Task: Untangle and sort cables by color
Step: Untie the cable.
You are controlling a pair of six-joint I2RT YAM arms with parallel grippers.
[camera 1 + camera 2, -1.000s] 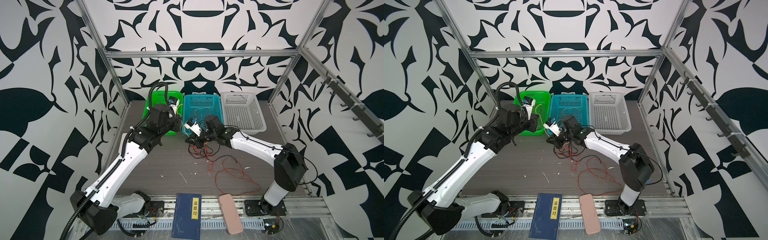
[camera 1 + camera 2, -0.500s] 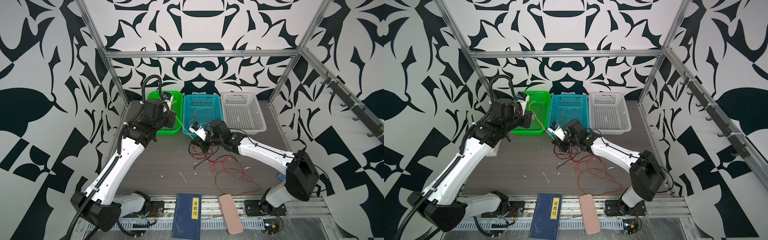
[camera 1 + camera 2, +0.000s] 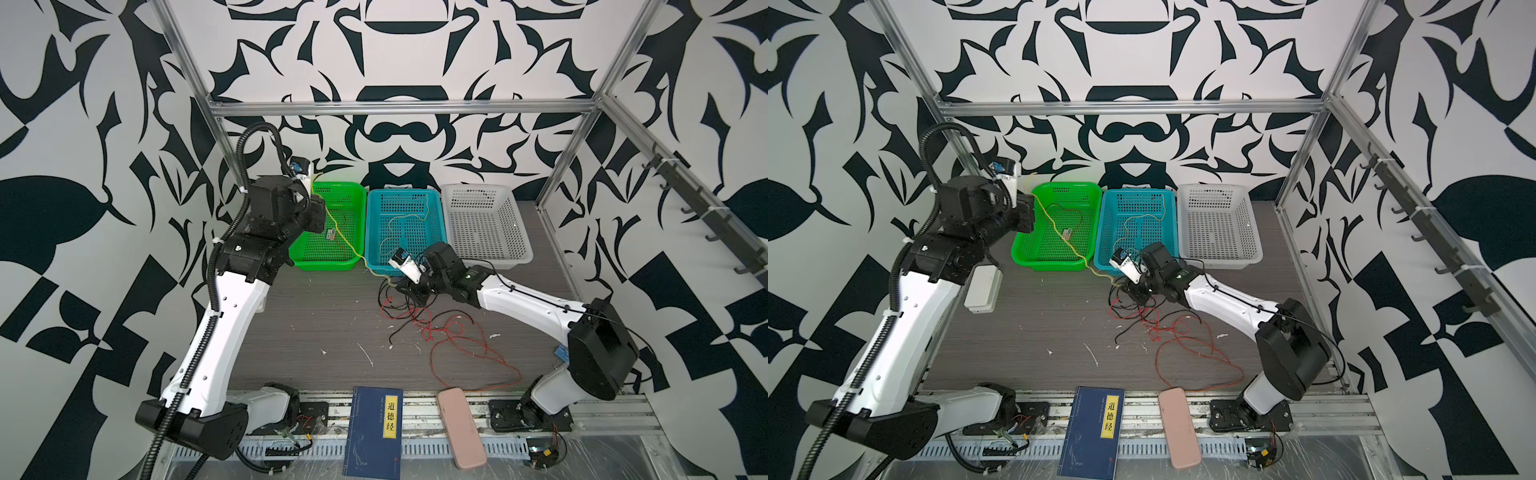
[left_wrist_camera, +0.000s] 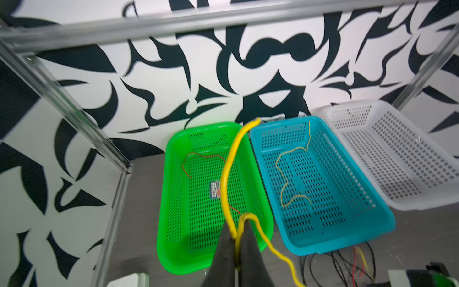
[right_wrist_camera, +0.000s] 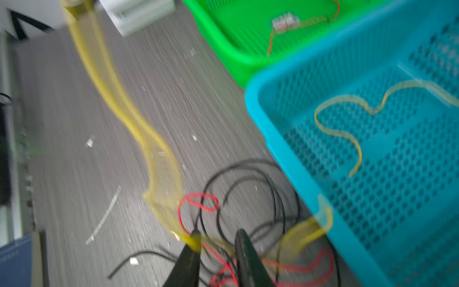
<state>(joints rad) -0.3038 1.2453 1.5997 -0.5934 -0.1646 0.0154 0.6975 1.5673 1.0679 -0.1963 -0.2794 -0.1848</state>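
Left jaws clamp the yellow cable [image 4: 224,174], which trails to the tangle [image 3: 419,320] beneath the narrowly parted right jaws. Step in hand: freeing yellow. Next move likely needs pulling clear, then release over the blue basket [image 3: 401,192].

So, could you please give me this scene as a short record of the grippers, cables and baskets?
Left gripper: shut on a yellow cable, raised at the green basket edge
Right gripper: open, low at the tangle of red and black cables on the table
Held cable: runs down into that tangle
Green basket: one red cable
Blue basket: a second yellow cable
White basket: no cable visible
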